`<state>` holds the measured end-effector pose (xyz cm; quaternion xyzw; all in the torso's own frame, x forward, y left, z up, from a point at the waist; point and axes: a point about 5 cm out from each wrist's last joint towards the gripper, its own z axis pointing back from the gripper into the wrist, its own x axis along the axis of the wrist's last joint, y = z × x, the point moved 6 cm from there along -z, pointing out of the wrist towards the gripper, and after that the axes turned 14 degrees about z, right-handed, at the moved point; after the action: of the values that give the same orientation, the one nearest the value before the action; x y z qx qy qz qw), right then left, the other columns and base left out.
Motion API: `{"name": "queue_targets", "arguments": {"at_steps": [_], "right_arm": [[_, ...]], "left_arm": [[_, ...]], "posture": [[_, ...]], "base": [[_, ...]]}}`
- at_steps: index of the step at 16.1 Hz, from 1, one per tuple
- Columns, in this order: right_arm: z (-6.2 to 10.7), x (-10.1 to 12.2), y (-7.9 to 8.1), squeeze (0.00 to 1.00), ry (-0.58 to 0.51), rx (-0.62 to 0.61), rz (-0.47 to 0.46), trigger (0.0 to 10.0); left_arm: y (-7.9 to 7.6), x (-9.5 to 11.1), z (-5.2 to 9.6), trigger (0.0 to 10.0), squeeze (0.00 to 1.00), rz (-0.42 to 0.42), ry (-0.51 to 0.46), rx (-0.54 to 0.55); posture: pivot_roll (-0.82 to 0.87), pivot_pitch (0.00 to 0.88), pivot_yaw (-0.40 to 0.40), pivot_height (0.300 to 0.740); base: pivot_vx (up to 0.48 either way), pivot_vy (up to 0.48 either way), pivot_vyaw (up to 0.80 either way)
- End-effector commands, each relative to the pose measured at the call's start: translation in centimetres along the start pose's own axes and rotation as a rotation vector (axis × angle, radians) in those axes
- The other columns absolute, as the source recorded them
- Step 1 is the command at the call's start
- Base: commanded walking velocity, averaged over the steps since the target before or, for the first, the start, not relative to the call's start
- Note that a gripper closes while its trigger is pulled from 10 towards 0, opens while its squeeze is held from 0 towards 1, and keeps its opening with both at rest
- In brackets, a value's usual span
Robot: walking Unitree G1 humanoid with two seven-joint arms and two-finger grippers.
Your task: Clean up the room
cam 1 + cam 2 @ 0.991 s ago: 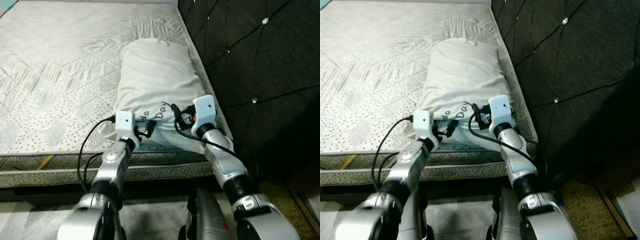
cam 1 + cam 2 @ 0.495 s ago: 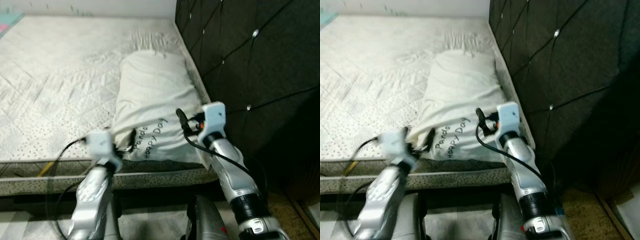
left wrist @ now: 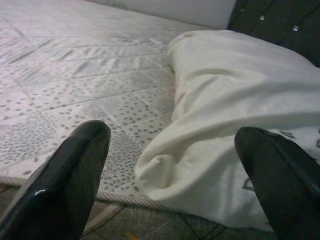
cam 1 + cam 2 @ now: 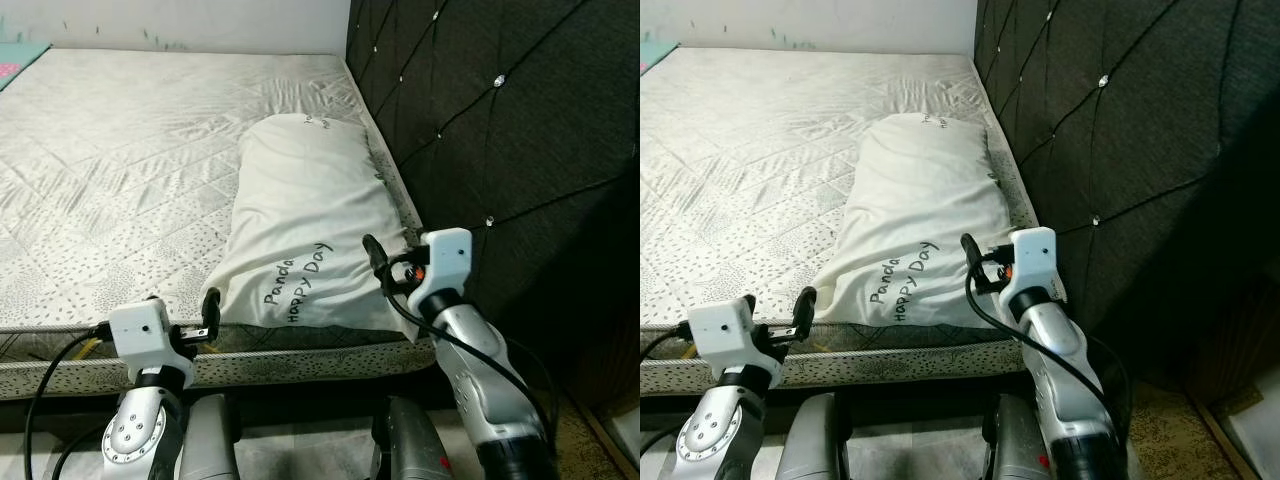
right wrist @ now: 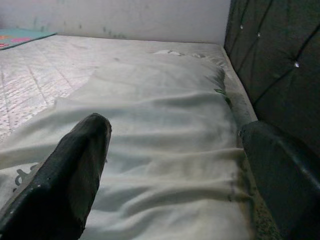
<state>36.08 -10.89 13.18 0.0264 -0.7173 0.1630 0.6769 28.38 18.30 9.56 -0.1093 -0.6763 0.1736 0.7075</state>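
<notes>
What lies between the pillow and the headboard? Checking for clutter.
Only a bare strip of mattress separates the pillow from the headboard, per the left eye view.

"Panda Happy Day", apparently, on the pillow (image 4: 305,235)

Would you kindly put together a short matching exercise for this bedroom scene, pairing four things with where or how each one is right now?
Things:
1. white pillow printed "Panda Happy Day"
2. dark tufted headboard with shiny studs
3. left gripper
4. right gripper

Places or states:
A. open, at the near edge of the mattress, beside the pillow's near corner
B. upright along the bed's side, to the robot's right
C. lying on the quilted dotted mattress, next to the headboard
D. open, over the pillow's near end on the headboard side

Pairs: 1-C, 2-B, 3-A, 4-D
</notes>
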Motion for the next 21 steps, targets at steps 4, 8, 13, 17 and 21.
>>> {"name": "queue_targets", "arguments": {"at_steps": [4, 8, 13, 17, 21], "right_arm": [[-0.9, 1.6, -1.0, 0.0, -0.017, -0.041, -0.035, 10.0], [-1.9, 3.0, -1.9, 0.0, -0.043, -0.069, -0.032, 10.0], [-1.9, 2.7, -1.7, 0.0, -0.032, -0.066, -0.03, 10.0], [-1.8, 2.8, -2.0, 0.0, -0.045, -0.077, -0.015, 10.0], [-1.6, 2.6, -1.5, 0.0, -0.042, -0.053, 0.018, 10.0]], "left_arm": [[-2.2, 0.1, -0.8, 10.0, 0.0, 0.031, -0.016, -0.028], [-2.2, 0.2, -0.9, 10.0, 0.0, 0.035, -0.019, -0.021], [-2.3, 0.3, -1.1, 10.0, 0.0, 0.03, -0.019, -0.025], [-2.4, 0.0, -1.2, 10.0, 0.0, 0.024, -0.004, -0.032], [-2.4, -0.1, -1.3, 10.0, 0.0, 0.018, 0.002, -0.039]], "posture": [[-0.05, 0.0, -0.058, 0.565], [-0.05, 0.0, -0.059, 0.565], [-0.05, 0.0, -0.052, 0.565], [-0.05, 0.0, -0.047, 0.569], [-0.05, 0.0, -0.046, 0.569]], "base": [[0.0, 0.0, 0.0], [0.0, 0.0, -0.68], [0.0, 0.0, -0.51], [0.0, 0.0, -0.24], [0.0, 0.0, 0.0]]}}
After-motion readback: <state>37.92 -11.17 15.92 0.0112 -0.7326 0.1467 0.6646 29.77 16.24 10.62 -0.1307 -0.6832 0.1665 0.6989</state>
